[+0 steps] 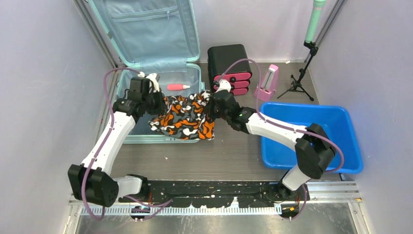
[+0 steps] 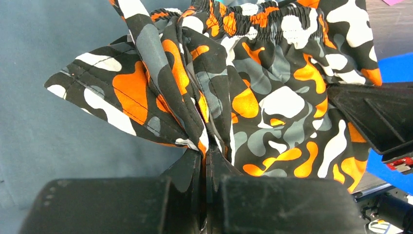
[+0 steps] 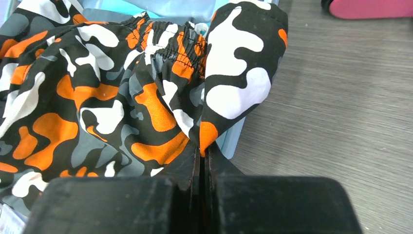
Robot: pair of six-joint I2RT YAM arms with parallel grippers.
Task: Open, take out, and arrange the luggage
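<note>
Grey tabletop [image 1: 221, 158], open luggage [image 1: 146, 34] beneath left hand [image 1: 163, 104] with shorts [image 1: 185, 119]

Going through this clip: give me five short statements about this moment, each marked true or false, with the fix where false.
1. The luggage lid stands open. True.
2. The left gripper and the right gripper are both shut on the camouflage shorts. True.
3. The shorts lie in the blue tub. False: they hang between the grippers over the luggage's near right corner.
4. A pink bottle lies inside the luggage. True.
5. The black drawer box stands left of the luggage. False: the black drawer box stands to its right.
</note>
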